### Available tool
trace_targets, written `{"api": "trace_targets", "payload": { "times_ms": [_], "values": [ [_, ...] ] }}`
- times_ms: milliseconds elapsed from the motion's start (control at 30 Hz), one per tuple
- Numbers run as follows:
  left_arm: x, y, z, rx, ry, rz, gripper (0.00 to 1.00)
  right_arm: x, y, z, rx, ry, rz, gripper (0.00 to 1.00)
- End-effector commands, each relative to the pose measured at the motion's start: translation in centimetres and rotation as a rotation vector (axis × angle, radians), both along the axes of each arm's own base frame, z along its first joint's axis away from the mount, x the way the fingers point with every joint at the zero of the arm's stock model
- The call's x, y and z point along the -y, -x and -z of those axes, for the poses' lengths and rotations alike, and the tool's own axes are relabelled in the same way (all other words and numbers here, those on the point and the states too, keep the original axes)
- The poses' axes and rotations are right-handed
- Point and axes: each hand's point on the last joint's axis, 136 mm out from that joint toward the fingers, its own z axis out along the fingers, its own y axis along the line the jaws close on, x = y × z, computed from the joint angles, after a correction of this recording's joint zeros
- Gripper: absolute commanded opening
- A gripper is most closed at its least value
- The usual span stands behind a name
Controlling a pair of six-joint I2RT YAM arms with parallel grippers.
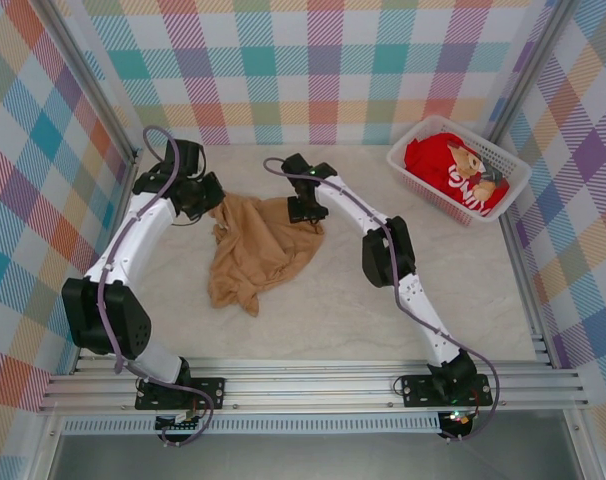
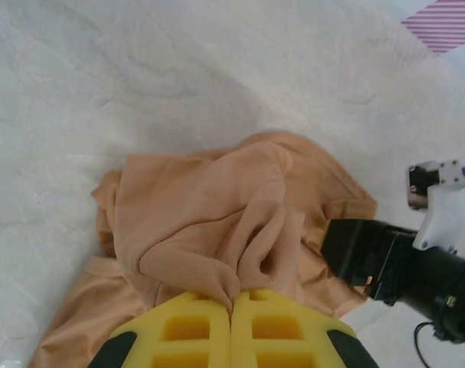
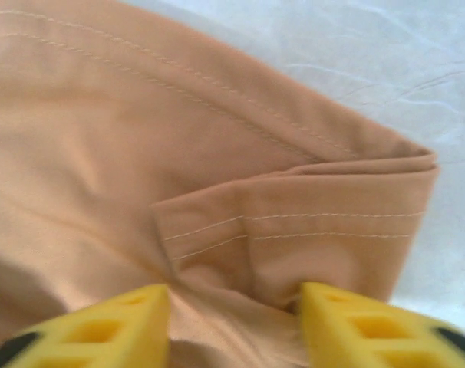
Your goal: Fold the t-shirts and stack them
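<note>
A tan t-shirt [image 1: 253,250] lies crumpled on the table, left of centre. My left gripper [image 1: 215,208] is at its upper left edge. In the left wrist view the yellow jaws [image 2: 234,295] are pressed together with a pinched fold of the tan t-shirt [image 2: 194,215] between their tips. My right gripper [image 1: 305,212] hovers over the shirt's upper right corner. In the right wrist view its yellow fingers [image 3: 133,318] stand apart on either side of a stitched hem fold of the tan t-shirt [image 3: 217,153], and the right gripper [image 3: 234,299] is open. A red t-shirt [image 1: 453,172] with a bear print lies bunched in the basket.
A white plastic basket [image 1: 483,145] sits at the back right corner. Plaid walls close in the table on three sides. The right arm's black wrist [image 2: 386,261] is close to the left gripper, just across the cloth.
</note>
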Motion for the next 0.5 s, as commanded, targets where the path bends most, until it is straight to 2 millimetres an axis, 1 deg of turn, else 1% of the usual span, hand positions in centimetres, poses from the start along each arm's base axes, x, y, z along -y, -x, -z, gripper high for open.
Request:
{"api": "trace_targets", "payload": {
  "times_ms": [0,33,100,133,167,233,333,367,400,433,467],
  "values": [
    [-0.2,1.1,-1.2,0.019,-0.012,0.005,0.0,2.6,0.2,0.7,-0.018,0.091,0.046,0.21],
    [-0.4,1.2,-1.2,0.016,-0.018,0.003,0.0,2.8,-0.1,-0.1,-0.001,0.079,0.058,0.13],
    [-0.8,0.9,-1.5,0.02,-0.037,-0.006,0.0,3.3,-1.2,-2.7,0.055,0.034,0.091,0.01],
    [-1.0,0.7,-1.8,0.024,-0.044,-0.016,0.0,3.6,-1.7,-3.9,0.081,0.016,0.104,0.0],
    [-1.5,0.3,-1.8,0.024,-0.05,-0.031,0.0,4.0,-2.5,-5.5,0.115,-0.004,0.119,0.0],
    [-2.4,-0.9,-2.4,0.031,-0.053,-0.066,0.0,4.7,-3.8,-8.7,0.172,-0.057,0.144,0.0],
    [-3.7,-4.1,-3.8,0.059,-0.043,-0.109,0.0,5.2,-5.9,-14.0,0.258,-0.187,0.165,0.0],
    [-4.2,-5.6,-4.8,0.085,-0.039,-0.123,0.0,5.5,-6.7,-15.9,0.291,-0.239,0.176,0.0],
    [-4.6,-7.0,-5.8,0.114,-0.031,-0.137,0.0,5.6,-7.4,-17.8,0.32,-0.3,0.179,0.0],
    [-4.8,-8.7,-7.4,0.159,-0.017,-0.142,0.0,5.7,-8.1,-19.9,0.353,-0.373,0.182,0.0],
    [-4.9,-10.2,-9.5,0.212,-0.009,-0.145,0.0,6.1,-8.9,-22.2,0.395,-0.442,0.191,0.0]
  ]
}}
